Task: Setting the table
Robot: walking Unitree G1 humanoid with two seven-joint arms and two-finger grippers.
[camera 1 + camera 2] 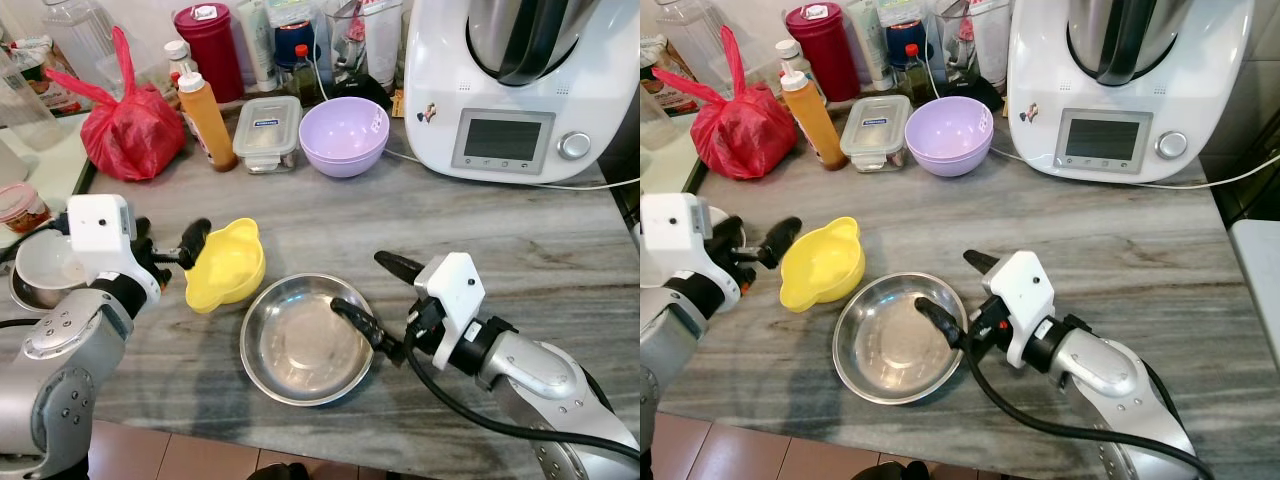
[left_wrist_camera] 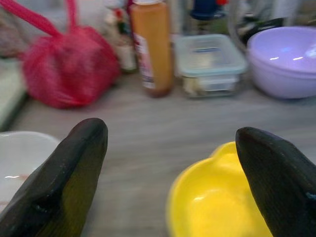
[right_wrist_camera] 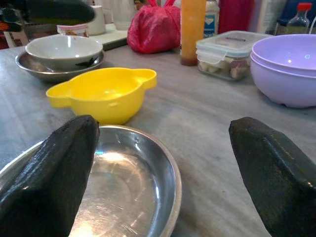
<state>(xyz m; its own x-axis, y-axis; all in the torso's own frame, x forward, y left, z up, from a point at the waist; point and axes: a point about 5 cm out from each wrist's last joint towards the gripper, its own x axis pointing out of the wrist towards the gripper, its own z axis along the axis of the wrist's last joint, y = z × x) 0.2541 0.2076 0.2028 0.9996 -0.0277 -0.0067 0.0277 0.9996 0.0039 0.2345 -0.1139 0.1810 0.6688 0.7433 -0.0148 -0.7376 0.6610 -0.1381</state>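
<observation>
Two bowls sit side by side on the grey wood-grain counter (image 1: 500, 240). Landmark for all places: the steel bowl (image 1: 305, 340), wide and shallow, near the counter's front edge.

Yellow bowl (image 1: 226, 265), two small ear handles, stands just beside the steel bowl on the robot's left; whether the rims touch cannot be told.

Right gripper (image 1: 365, 292) reaches in from the steel bowl's right side. Fingers spread wide, grasping nothing. One fingertip (image 1: 350, 312) lies over the bowl's right rim, the other off the bowl, above bare counter. In the right wrist view the two black fingers (image 3: 49, 173) frame the steel rim and the yellow bowl beyond.

Left gripper (image 1: 175, 250) is left of the steel bowl, at the yellow bowl's far-left edge. Fingers apart, released; one tip (image 1: 193, 240) at the yellow rim, contact uncertain. In the left wrist view the yellow bowl shows low between the open fingers.

Farther left of the steel bowl, at the counter's end: a white bowl (image 1: 45, 262) nested in a metal dish.

Behind the steel bowl, toward the wall: lilac bowl (image 1: 344, 135), lidded clear food container (image 1: 268, 130), orange squeeze bottle (image 1: 206, 120), red plastic bag (image 1: 130, 130), knotted. Back right: white kitchen machine (image 1: 515, 85) with a small screen and a knob.
</observation>
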